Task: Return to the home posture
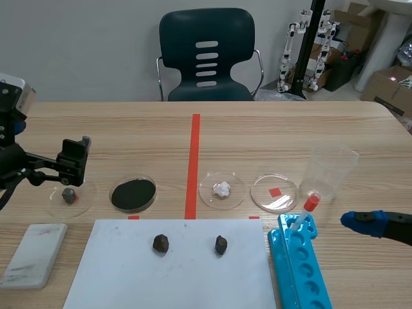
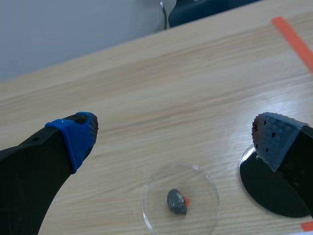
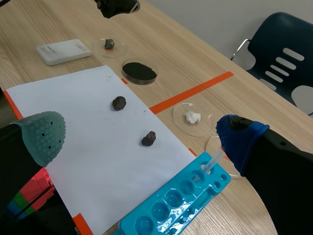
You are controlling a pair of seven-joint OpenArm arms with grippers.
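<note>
The left pincer is held released, its black fingers spread wide, above the light wooden tabletop. Under it a small clear round dish is seen, with a grey stone lying in it, and just beside that a round dish of black powder. The right pincer is likewise released and is held well above the tabletop's right side, near a bright blue plastic well tray. A red-capped clear pipette is propped in the tray's far end. Two dark lumps are laid apart on a white paper sheet.
</note>
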